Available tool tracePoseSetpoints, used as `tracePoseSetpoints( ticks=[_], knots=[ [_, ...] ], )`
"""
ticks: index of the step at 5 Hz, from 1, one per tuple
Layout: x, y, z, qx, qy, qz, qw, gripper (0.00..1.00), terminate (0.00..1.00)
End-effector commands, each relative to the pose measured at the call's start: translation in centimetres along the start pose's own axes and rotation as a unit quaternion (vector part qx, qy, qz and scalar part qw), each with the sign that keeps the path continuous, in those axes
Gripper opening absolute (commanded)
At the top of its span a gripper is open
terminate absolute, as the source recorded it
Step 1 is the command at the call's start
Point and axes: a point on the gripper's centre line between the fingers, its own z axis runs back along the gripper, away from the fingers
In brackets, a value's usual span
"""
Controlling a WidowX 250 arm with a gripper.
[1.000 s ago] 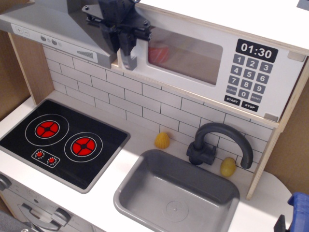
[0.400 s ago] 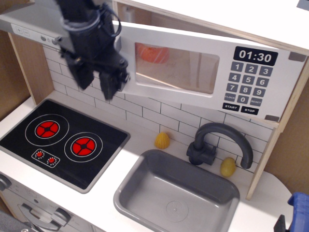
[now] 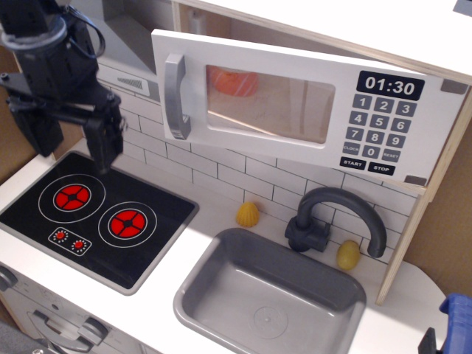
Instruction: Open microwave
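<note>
The white microwave (image 3: 295, 110) sits high on the back wall in pale wood casing. Its door stands ajar, with the left edge swung out toward me. The grey vertical handle (image 3: 174, 96) is on the door's left side and nothing holds it. The black keypad (image 3: 376, 129) and a clock reading 01:30 are on the right. An orange object (image 3: 232, 81) shows through the clear window. My black gripper (image 3: 70, 144) hangs to the left of the microwave, above the stove, open and empty, well apart from the handle.
A black stove top (image 3: 96, 214) with two red burners lies at the left. A grey sink (image 3: 269, 295) with a dark faucet (image 3: 332, 217) sits to the right. Two yellow toys (image 3: 248, 214) (image 3: 348, 254) stand by the tiled wall. The grey range hood (image 3: 122, 44) is behind my arm.
My gripper pulled the handle outward and the door swung ajar. It then let go of the handle and moved left, away from the door.
</note>
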Motion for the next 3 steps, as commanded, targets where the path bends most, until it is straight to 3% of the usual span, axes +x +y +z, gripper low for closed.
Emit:
tracePoseSetpoints(
  ticks=[1,3],
  knots=[
    [7.9,3.0,0.8,0.022,-0.032,0.113,0.9928,1.00,0.00],
    [11.9,2.8,2.7,-0.006,-0.057,0.125,0.9905,1.00,0.00]
  ],
)
